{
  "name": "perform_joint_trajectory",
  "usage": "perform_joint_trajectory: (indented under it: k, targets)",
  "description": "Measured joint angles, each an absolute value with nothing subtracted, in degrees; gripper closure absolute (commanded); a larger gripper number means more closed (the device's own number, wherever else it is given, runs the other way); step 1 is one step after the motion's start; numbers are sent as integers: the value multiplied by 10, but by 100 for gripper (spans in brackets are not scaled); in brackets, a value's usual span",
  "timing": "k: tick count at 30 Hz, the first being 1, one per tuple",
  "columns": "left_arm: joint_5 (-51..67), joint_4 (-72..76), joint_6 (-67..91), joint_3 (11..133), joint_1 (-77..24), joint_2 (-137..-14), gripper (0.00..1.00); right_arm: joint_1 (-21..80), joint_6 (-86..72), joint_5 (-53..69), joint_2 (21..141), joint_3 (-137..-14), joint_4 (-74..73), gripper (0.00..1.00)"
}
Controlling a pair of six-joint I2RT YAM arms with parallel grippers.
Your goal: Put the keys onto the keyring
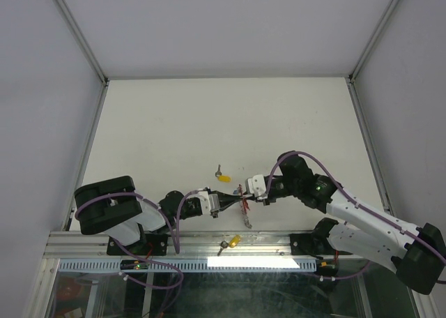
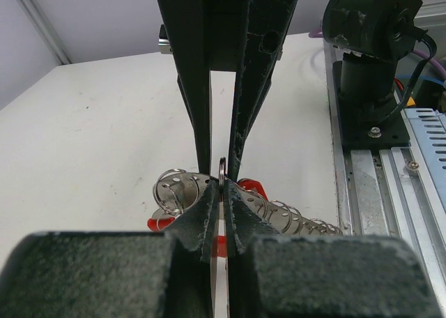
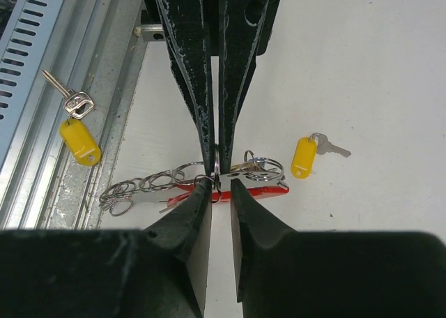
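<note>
Left arm: reaches rightward along the near edge of the tabletop (image 1: 209, 123). The left gripper (image 2: 221, 192) has its jaws pressed almost together, pinching one upright silver ring of the keyring (image 3: 258, 187).

Keys: two observed, both with yellow tags. One yellow-tagged key (image 3: 304, 156) lies flat on the tabletop, farther from the near edge than the keyring, near it but not touching. The second yellow-tagged key (image 3: 78, 142) lies off the white surface, on the aluminium rail (image 1: 104, 245) that runs along the near edge.

Keyring: located close to the near edge, roughly midway between the left and right edges, between the two grippers. The red band hangs above the tabletop. The row of silver rings trails from it toward the rail.

Right arm: reaches leftward and meets the left arm tip to tip. The right gripper (image 3: 220, 189) has its jaws slightly spread, with a narrow gap showing in both wrist views. The pinched ring stands edge-on at that gap, against one jaw. No firm clamp is evident on this side.
</note>
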State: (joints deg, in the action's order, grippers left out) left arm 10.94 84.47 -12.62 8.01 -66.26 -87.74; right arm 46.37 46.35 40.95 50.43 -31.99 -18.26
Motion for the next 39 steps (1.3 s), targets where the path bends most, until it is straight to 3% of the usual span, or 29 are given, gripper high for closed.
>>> perform_joint_trajectory:
  k: [6, 9, 14, 16, 28, 39]
  targets:
    - [109, 845, -126, 80, -662, -877, 100, 464, 464, 414, 505, -318, -182, 100]
    - [109, 845, -126, 80, -662, -877, 99, 463, 466, 414, 505, -318, -183, 100]
    - [109, 845, -129, 83, -659, -875, 70, 463, 495, 396, 514, -353, -246, 100]
    - [108, 844, -131, 86, -659, -866, 66, 463, 513, 374, 527, -384, -296, 100]
    - [84, 767, -169, 140, -659, -811, 63, 464, 567, 237, 598, -558, -534, 100]
    - [76, 699, -189, 199, -659, -847, 61, 507, 498, 111, 689, -646, -633, 100]
